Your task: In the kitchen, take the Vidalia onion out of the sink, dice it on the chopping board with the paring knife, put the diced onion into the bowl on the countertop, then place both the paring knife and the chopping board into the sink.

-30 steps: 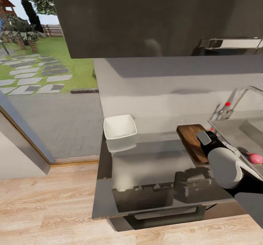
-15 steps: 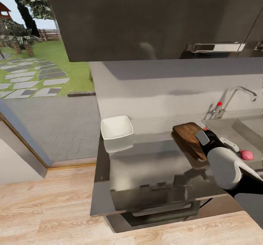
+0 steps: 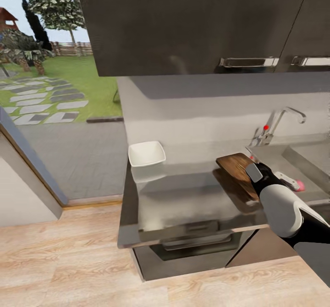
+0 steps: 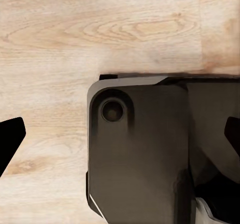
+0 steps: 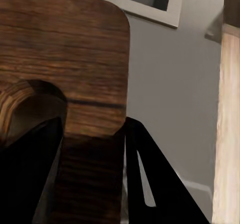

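Swinging since a second ago, the head camera is now showing more of the upper cabinets and tap, while the chopping board (image 3: 237, 177) is riding lifted above the countertop (image 3: 183, 197), casting a shadow beneath. The sink (image 3: 311, 160) is lying just right of it, the bowl (image 3: 146, 154) well apart to the left. The right gripper (image 5: 92, 149) is clamping the board beside its slot handle. The left gripper (image 4: 120, 144) is hanging spread over the floor. Keeping the board level should help. The Vidalia onion (image 3: 300, 186) is peeking out beside the right arm.
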Available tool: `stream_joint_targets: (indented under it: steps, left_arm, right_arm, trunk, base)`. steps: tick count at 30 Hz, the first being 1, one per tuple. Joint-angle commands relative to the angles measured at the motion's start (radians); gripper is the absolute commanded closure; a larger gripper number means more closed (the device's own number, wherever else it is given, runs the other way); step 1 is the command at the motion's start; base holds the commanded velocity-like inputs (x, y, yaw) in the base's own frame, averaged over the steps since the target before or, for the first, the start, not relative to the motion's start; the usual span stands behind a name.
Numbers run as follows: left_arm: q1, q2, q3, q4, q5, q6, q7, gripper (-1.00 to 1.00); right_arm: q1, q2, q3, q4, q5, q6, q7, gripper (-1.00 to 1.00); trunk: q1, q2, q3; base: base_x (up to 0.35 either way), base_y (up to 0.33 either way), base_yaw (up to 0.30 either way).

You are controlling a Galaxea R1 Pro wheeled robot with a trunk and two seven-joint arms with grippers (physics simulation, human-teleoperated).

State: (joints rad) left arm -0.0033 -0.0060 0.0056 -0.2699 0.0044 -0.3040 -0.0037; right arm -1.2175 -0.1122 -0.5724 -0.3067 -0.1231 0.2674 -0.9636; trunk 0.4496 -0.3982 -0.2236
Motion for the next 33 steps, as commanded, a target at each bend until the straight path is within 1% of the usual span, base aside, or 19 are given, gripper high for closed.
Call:
stream_joint_targets:
  steps: [1,4,6,9,14,15,16,19,20,21,22,24,26,28,33]
  left_arm:
    - [0.000,0.000,0.001,0.000,0.000,-0.003,-0.001,-1.00]
    - [0.000,0.000,0.001,0.000,0.000,-0.003,-0.001,-1.00]
    - [0.000,0.000,0.001,0.000,0.000,-0.003,-0.001,-1.00]
    - [0.000,0.000,0.001,0.000,0.000,-0.003,0.000,-1.00]
    - [0.000,0.000,0.001,0.000,0.000,-0.003,-0.001,-1.00]
    - [0.000,0.000,0.001,0.000,-0.001,-0.003,-0.001,-1.00]
    - [0.000,0.000,0.001,0.000,-0.001,-0.003,-0.001,-1.00]
    - [0.000,0.000,0.000,0.000,-0.001,-0.003,-0.001,-1.00]
    - [0.000,0.000,-0.001,0.000,-0.001,-0.003,-0.001,-1.00]
    - [0.000,0.000,-0.001,0.002,-0.001,-0.003,0.000,-1.00]
    - [0.000,0.000,-0.001,0.003,-0.001,-0.003,0.000,-1.00]
    - [0.000,0.000,-0.001,0.004,-0.001,-0.003,-0.001,-1.00]
    - [0.000,0.000,-0.001,0.004,-0.001,-0.003,-0.001,-1.00]
    - [0.000,0.000,-0.001,0.004,-0.001,-0.003,-0.001,-1.00]
    - [0.000,-0.001,-0.001,0.005,-0.002,-0.003,-0.001,-1.00]
  right_arm:
    - [0.000,0.000,0.004,-0.002,-0.004,0.010,-0.004,1.00]
    - [0.000,0.000,0.019,-0.002,-0.004,0.010,-0.004,1.00]
    - [0.000,0.001,0.040,-0.002,-0.004,0.010,-0.004,1.00]
    - [0.000,0.004,0.085,-0.001,-0.005,0.011,-0.004,1.00]
    - [0.000,0.010,0.105,-0.001,-0.006,0.011,0.001,1.00]
    - [0.000,0.012,0.106,0.000,-0.005,0.012,0.008,1.00]
    - [0.000,0.014,0.108,0.000,-0.005,0.012,0.039,1.00]
    - [0.000,0.015,0.112,0.003,-0.004,0.013,0.065,1.00]
    - [0.000,0.018,0.121,0.006,-0.004,0.013,0.070,1.00]
    - [0.000,0.029,0.149,0.008,-0.004,0.013,0.078,1.00]
    - [0.000,0.032,0.159,0.008,-0.004,0.013,0.081,1.00]
    - [0.000,0.042,0.197,0.010,-0.005,0.013,0.092,1.00]
    - [0.000,0.051,0.219,0.011,-0.005,0.014,0.103,1.00]
    - [0.000,0.058,0.232,0.012,-0.005,0.014,0.114,1.00]
    - [0.000,0.068,0.246,0.018,-0.004,0.016,0.129,1.00]
  trunk:
    - [0.000,-0.002,0.000]
    - [0.000,-0.002,0.004]
    - [0.000,-0.002,0.008]
    - [0.000,-0.002,0.012]
    - [0.000,-0.002,0.020]
    - [0.000,-0.002,0.022]
    - [0.000,-0.002,0.023]
    - [0.000,-0.002,0.027]
    - [0.000,-0.002,0.029]
    - [0.000,-0.002,0.030]
    - [0.000,-0.002,0.031]
    - [0.000,-0.002,0.033]
    - [0.000,-0.002,0.034]
    - [0.000,-0.002,0.036]
    - [0.000,-0.002,0.037]
  base:
    - [-0.051,-0.104,0.000]
    - [-0.024,-0.156,0.000]
    - [-0.010,-0.232,0.000]
    - [-0.004,-0.285,0.000]
    - [-0.001,-0.311,0.000]
    - [0.000,-0.317,0.000]
    - [0.000,-0.319,0.000]
    - [0.000,-0.319,0.000]
    - [0.000,-0.319,0.000]
    - [0.000,-0.320,0.000]
    - [0.000,-0.320,0.000]
    - [0.000,-0.320,0.000]
    - [0.000,-0.320,0.000]
    - [0.000,-0.319,0.000]
    - [0.000,-0.238,0.000]
